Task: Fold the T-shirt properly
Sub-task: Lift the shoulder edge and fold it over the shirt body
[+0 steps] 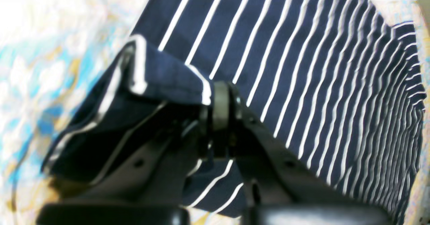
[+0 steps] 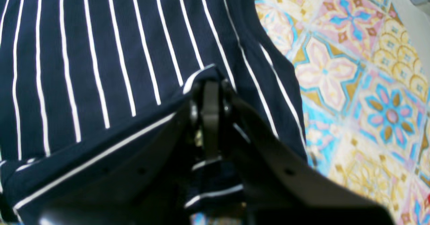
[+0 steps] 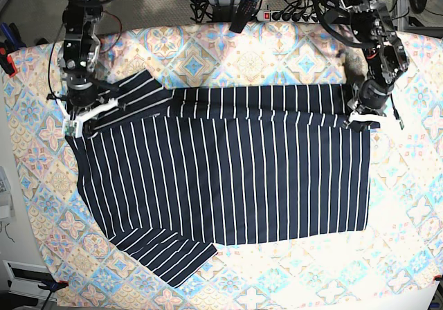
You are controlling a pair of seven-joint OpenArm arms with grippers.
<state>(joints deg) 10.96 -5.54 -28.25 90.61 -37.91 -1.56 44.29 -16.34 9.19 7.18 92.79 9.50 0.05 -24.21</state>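
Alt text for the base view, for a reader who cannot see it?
A dark pinstriped T-shirt lies spread on a pastel tile-patterned cloth, its far edge partly folded over. Both arms grip that edge, right gripper and left gripper, jaws shut.

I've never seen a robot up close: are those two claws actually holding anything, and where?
Yes. Both are shut on the T-shirt: the left gripper pinches its edge at the sleeve end, the right gripper its edge at the hem end.
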